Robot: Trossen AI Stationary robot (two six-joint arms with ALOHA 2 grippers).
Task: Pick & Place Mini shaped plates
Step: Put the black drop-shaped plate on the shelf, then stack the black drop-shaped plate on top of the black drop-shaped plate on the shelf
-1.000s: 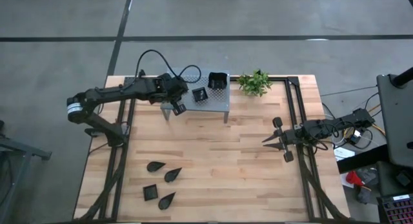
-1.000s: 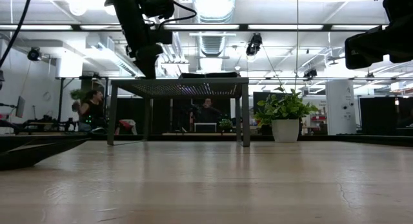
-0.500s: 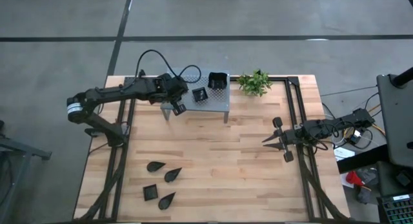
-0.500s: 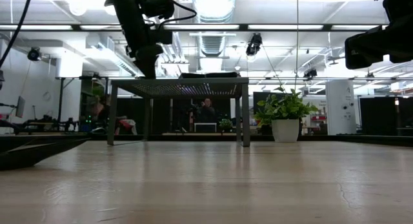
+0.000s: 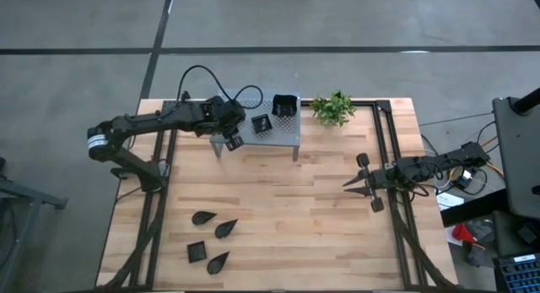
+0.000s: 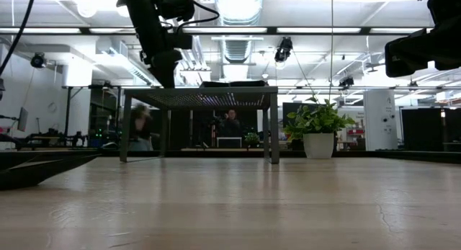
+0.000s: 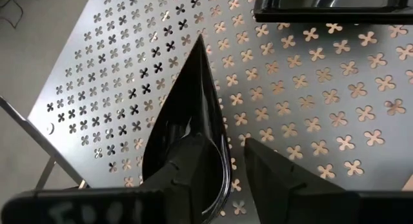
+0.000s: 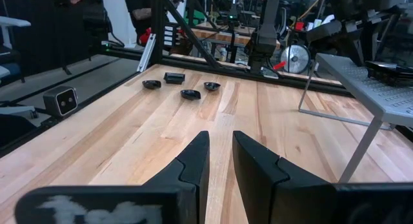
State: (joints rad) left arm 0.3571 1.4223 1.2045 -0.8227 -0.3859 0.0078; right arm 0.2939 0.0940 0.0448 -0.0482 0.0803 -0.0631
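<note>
Upper left of the high view, the left gripper (image 5: 234,142) hangs over the left end of the grey perforated metal shelf (image 5: 287,134). Its wrist view shows a glossy black leaf-shaped mini plate (image 7: 190,127) lying on the clover-punched sheet, its point toward the frame's top. One dark finger (image 7: 187,169) sits inside the plate's rounded end, the other (image 7: 274,172) stands outside the rim; the jaws are spread with a clear gap on either side of the rim, so they do not pinch it.

Further right on the shelf sit a small glossy black square plate (image 5: 261,123) and a larger black wavy-edged square plate (image 5: 285,105), the latter at the shelf's upper edge. A small green potted plant (image 5: 332,107) stands just right of the shelf.

Lower left on the light wooden table (image 5: 295,208), four more black mini plates (image 5: 211,238) lie in a loose cluster: three leaf shapes and one tiny square.

Right of centre in the high view, the right gripper (image 5: 352,184) waits above bare wood, holding nothing, its fingers apart by a narrow gap.
</note>
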